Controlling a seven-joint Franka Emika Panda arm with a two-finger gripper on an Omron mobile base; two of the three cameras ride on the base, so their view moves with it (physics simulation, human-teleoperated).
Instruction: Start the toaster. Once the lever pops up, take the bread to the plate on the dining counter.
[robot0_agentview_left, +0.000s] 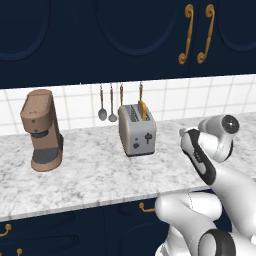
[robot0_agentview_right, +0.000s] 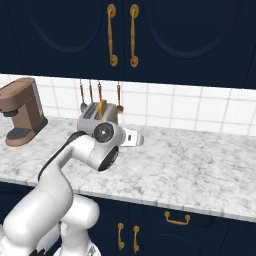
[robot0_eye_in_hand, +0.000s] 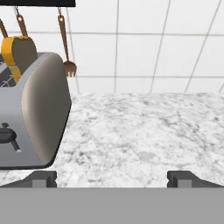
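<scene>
Hand view: toaster (robot0_eye_in_hand: 35, 109) is seen left, bread (robot0_eye_in_hand: 19, 54) raised in slot.
Claw (robot0_eye_in_hand: 111, 177): held wide open, empty.
Lever (robot0_agentview_left: 148, 137): should be pressed straight down, squarely.

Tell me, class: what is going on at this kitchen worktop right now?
A white robot arm is reaching toward the toaster on the marble worktop. Its gripper is open, holds nothing, and hangs to the toaster's right, not touching it. A slice of bread stands up out of one slot. The lever on the toaster's front has not been pressed. A brown coffee machine stands further left, and utensils hang on the tiled wall behind.
</scene>
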